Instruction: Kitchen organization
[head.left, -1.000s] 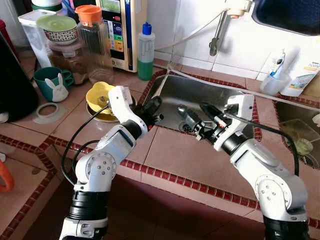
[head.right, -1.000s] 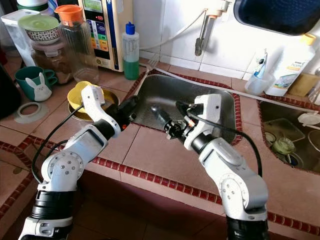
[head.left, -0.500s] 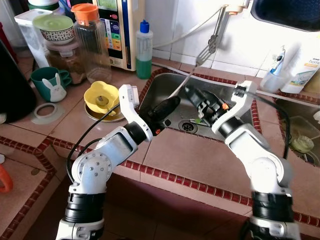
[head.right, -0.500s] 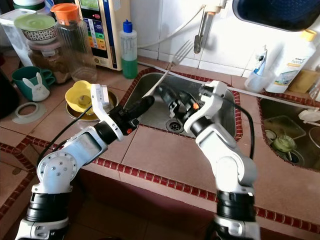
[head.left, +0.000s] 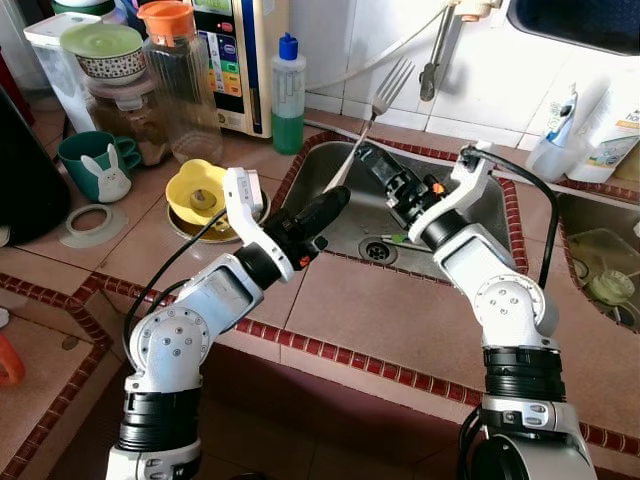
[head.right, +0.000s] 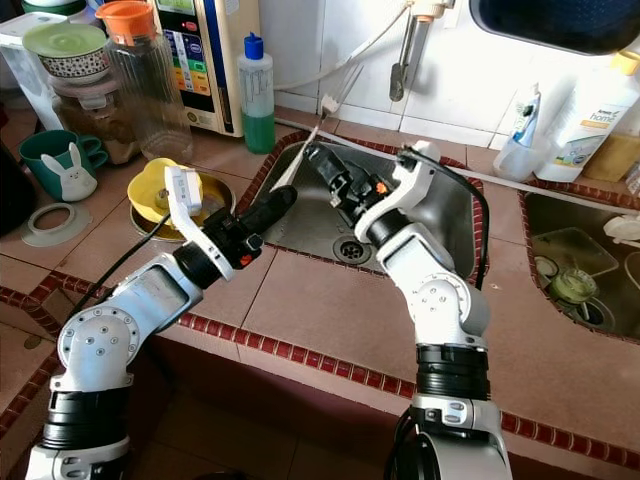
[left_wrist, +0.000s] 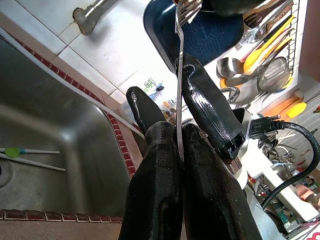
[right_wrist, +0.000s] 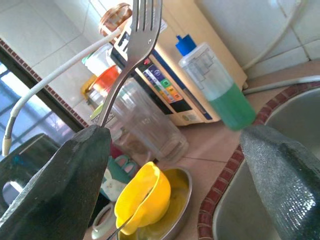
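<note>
I've got the silver metal fork (head.left: 372, 108) pinched by its handle in the left tool (head.left: 335, 203), fingers clamped tight — tines up over the far-left corner of the steel sink (head.left: 497, 205). Right tool (head.left: 372, 163) sits wide open just beside the shaft, gripping nothing — looks like a handover setup to me. Fork's well clear of the tiled worktop (head.left: 400, 310).

We note a silver fork (head.left: 378, 104), yellow bowl (head.left: 195, 193), green-filled blue-capped bottle (head.left: 288, 95), orange-lidded jar (head.left: 180, 70), terracotta counter (head.left: 400, 310).
</note>
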